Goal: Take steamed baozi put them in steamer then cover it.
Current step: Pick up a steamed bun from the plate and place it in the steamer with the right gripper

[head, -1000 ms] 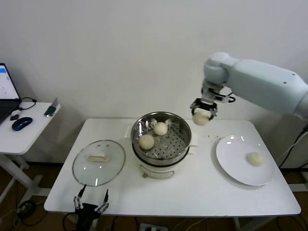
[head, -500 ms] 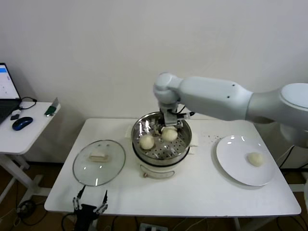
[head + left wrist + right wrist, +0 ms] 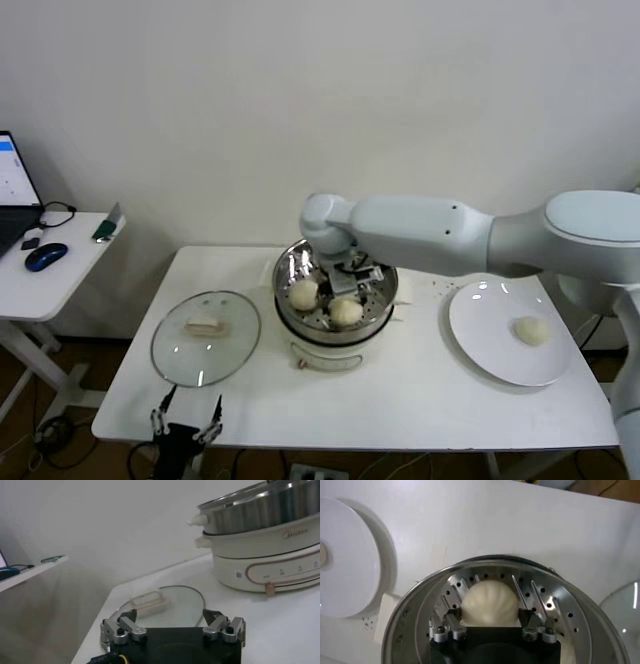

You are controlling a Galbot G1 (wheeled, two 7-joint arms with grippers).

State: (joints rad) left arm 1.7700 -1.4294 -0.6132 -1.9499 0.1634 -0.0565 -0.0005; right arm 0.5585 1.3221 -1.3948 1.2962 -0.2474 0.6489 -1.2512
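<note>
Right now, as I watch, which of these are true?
1. The lid is on the steamer. False: it lies on the table, left of the steamer.
2. One bun lies on the plate. True.
3. The right gripper is down in the steamer, at a second bun. True.
4. The left gripper holds the lid. False: it hangs at the table's near edge, fingers open, holding nothing.

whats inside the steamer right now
The steamer shows two baozi on its perforated tray, the nearer one between the fingers of the right claw. The arm covers the back of the tray, so anything there is hidden.
</note>
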